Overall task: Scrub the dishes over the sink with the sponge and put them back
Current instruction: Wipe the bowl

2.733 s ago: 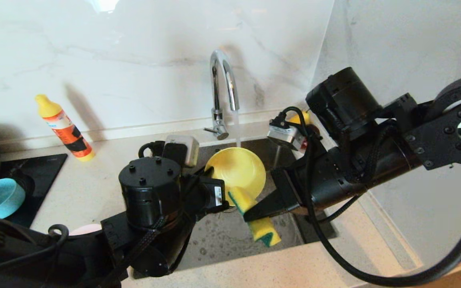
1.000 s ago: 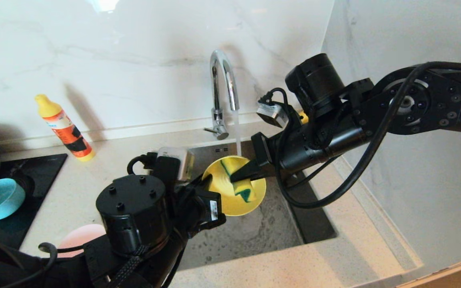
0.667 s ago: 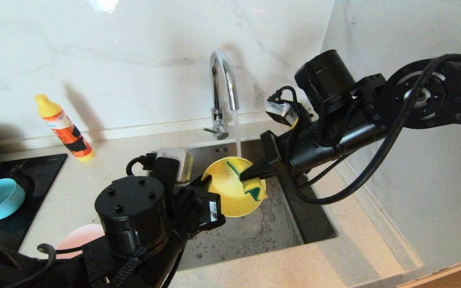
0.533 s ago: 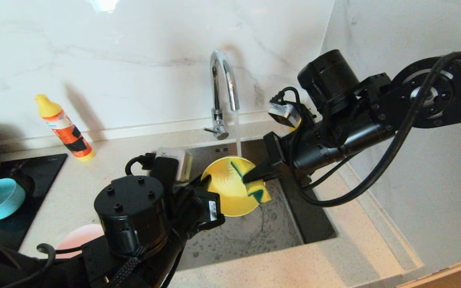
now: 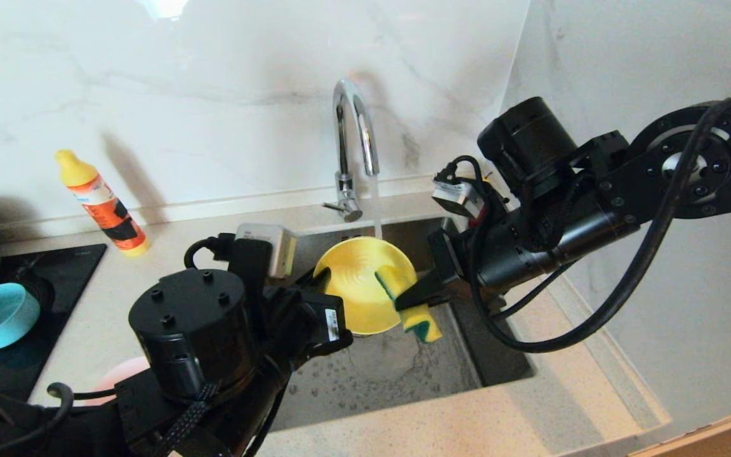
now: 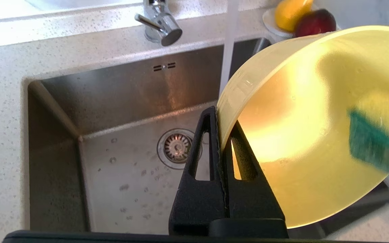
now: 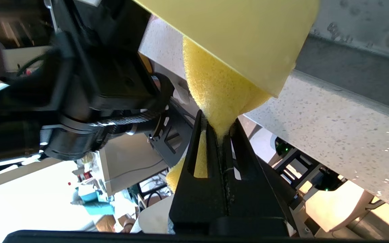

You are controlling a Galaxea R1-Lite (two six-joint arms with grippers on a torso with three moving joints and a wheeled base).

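Head view: you've got the yellow bowl [image 5: 358, 285] tipped on edge over the sink [image 5: 397, 368], mouth facing the right gripper [image 5: 413, 298]; sponge [image 5: 411, 303] long axis runs 11-to-5 across its 3 o'clock rim. Tap [image 5: 354, 136] stream at 12. Left wrist view: left gripper [image 6: 219, 141] jaws pinch the bowl's rim; fruit saucer [image 6: 272, 25] behind. Right wrist view: jaws squeeze the sponge.

chrome tap [image 5: 354, 136] running, orange detergent bottle [image 5: 104, 204] by marble wall, black hob [image 5: 54, 273] far left, fruit saucer [image 6: 272, 25]
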